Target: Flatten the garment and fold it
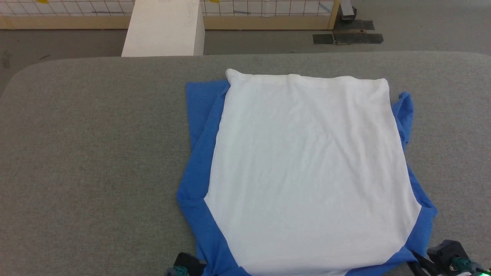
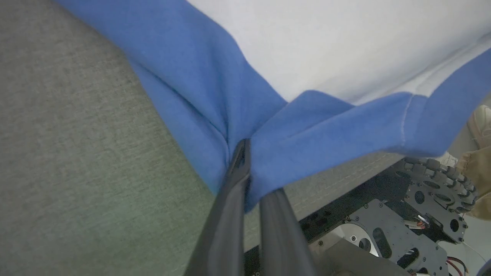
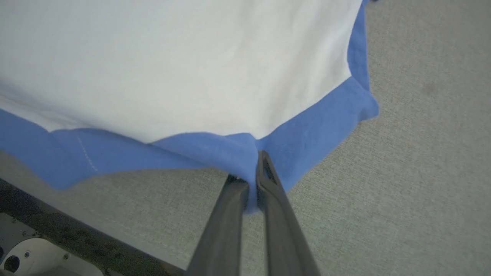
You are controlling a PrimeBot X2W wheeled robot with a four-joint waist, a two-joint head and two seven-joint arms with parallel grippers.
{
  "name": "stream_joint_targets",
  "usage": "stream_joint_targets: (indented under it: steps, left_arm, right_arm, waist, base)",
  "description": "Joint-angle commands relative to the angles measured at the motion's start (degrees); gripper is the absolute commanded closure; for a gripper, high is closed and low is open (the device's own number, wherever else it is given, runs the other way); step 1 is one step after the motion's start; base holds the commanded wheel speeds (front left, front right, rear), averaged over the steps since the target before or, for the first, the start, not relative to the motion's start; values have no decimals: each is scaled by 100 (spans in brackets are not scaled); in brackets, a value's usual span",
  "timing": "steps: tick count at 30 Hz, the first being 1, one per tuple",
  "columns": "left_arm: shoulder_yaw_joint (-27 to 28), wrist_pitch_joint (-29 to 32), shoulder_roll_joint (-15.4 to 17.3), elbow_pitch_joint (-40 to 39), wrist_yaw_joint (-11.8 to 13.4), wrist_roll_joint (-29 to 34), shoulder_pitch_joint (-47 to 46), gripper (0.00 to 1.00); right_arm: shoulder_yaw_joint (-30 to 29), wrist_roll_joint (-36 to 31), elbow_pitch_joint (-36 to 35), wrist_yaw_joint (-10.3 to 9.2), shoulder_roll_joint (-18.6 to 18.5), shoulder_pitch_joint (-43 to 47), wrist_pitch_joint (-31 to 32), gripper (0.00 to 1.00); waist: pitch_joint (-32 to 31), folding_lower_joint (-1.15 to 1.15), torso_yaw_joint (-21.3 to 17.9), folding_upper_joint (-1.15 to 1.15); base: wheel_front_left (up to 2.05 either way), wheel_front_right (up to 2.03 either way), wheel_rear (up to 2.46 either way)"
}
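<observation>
The garment point(image 1: 307, 168), a white shirt with blue sleeves tucked along both sides, lies spread on the grey table point(image 1: 96, 153), right of centre. Its near edge reaches the table's front. My left gripper point(image 2: 249, 168) is shut on the blue cloth point(image 2: 215, 99) at the near left corner. My right gripper point(image 3: 253, 172) is shut on the blue cloth point(image 3: 307, 130) at the near right corner. In the head view the left gripper point(image 1: 188, 266) and the right gripper point(image 1: 441, 260) peek in at the bottom edge, beside those corners.
Wide bare table surface extends to the left of the garment. Beyond the far table edge stand a white box point(image 1: 165, 27) and a white sheet with a grid pattern in a wooden frame point(image 1: 268, 19). The robot's metal base point(image 2: 383, 222) shows below the table's front edge.
</observation>
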Motion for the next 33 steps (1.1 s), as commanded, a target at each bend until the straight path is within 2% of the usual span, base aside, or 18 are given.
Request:
stream_joint_targets:
  steps: [1,3,4,5,6,7,8,14,20,22,26,30,33]
  left_arm:
    - [23,-23,-16,85,-17,-15,104,100]
    - [40,-132,-59,173,2,8,91,100]
    - [51,-198,-83,214,10,22,82,100]
    - [63,-282,-121,270,8,27,71,78]
    - [66,-344,-144,319,4,38,62,67]
    - [71,-454,-172,392,-6,70,42,22]
    - [76,-552,-193,453,-12,102,26,0]
    - [155,-872,-285,610,37,35,143,0]
    - [618,-1206,-51,-55,314,-246,582,0]
    - [856,-1348,94,-427,450,-321,741,0]
    - [1492,-1865,270,-1115,954,-214,865,0]
    - [1974,-2710,69,-1556,1288,42,747,0]
    - [2064,-2975,-179,-1656,1275,214,639,0]
  right_arm:
    - [-20,-64,53,-12,52,50,10,100]
    - [-34,-82,108,-12,134,31,-28,100]
    - [-38,-106,122,-12,171,16,-72,69]
    - [-28,-139,151,-12,203,4,-114,13]
    - [-28,-151,181,-12,236,0,-130,0]
    - [-51,-158,216,-12,289,-1,-156,0]
    - [-58,-166,240,-12,320,1,-169,0]
    - [-256,-41,132,-12,462,140,-184,0]
    - [-801,301,-461,-12,672,468,-35,0]
    - [-1062,383,-735,-12,787,545,1,0]
    - [-1534,315,-1208,-12,1012,486,-106,0]
    - [-1811,72,-1606,-12,1460,240,-418,0]
    - [-1849,-263,-1749,-12,1685,93,-741,0]
  waist:
    - [-72,1,21,0]
    - [-137,1,29,0]
    - [-162,1,33,0]
    - [-203,1,41,0]
    - [-230,1,45,0]
    - [-269,1,52,0]
    - [-289,1,55,0]
    - [-446,1,89,0]
    - [-521,1,112,0]
    - [-540,1,124,0]
    - [-574,1,145,0]
    - [-574,1,149,0]
    - [-555,1,138,0]
  base:
    - [0,0,0]
    - [0,0,0]
    - [0,0,0]
    - [0,0,0]
    - [0,0,0]
    - [0,0,0]
    - [0,0,0]
    - [0,0,0]
    - [0,0,0]
    - [0,0,0]
    - [0,0,0]
    - [0,0,0]
    - [0,0,0]
